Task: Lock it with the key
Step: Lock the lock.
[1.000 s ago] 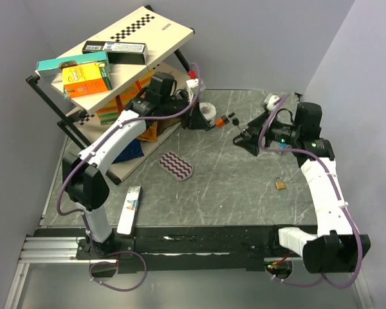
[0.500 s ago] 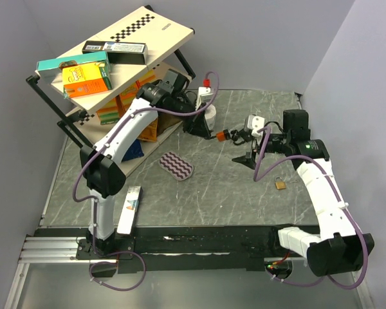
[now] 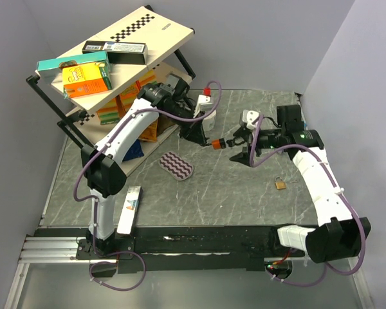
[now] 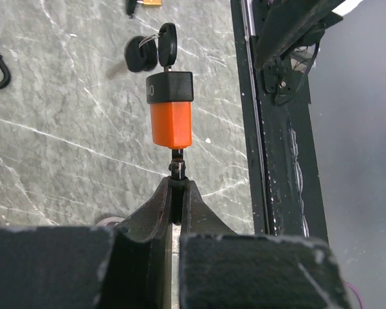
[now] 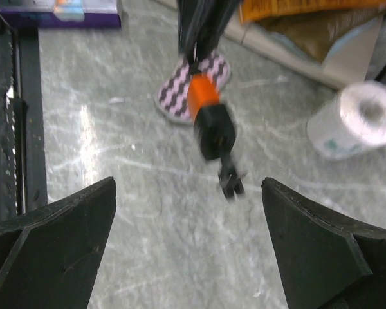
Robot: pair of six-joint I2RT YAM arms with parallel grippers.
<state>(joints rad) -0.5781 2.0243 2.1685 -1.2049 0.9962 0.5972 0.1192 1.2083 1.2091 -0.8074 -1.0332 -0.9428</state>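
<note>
An orange and black padlock (image 3: 217,143) hangs in the air over the middle of the table. My left gripper (image 3: 206,141) is shut on its shackle, as the left wrist view shows (image 4: 175,187). The lock body (image 4: 170,106) points away from the fingers, and black-headed keys (image 4: 159,49) stick out of its far end. My right gripper (image 3: 240,149) is open and faces the lock's key end from the right. In the right wrist view the lock (image 5: 209,122) and keys (image 5: 230,180) sit ahead of the wide-open gripper (image 5: 190,248), not between the fingers.
A small brass padlock (image 3: 280,185) lies on the table at the right. A patterned cloth (image 3: 176,165), a white paper roll (image 3: 209,119) and a tilted shelf rack with boxes (image 3: 116,58) are at the left. A white box (image 3: 130,209) lies near the front rail.
My left gripper has carried the padlock from near the paper roll down toward the table's middle. My right gripper has moved left toward the lock's key end and stays open.
</note>
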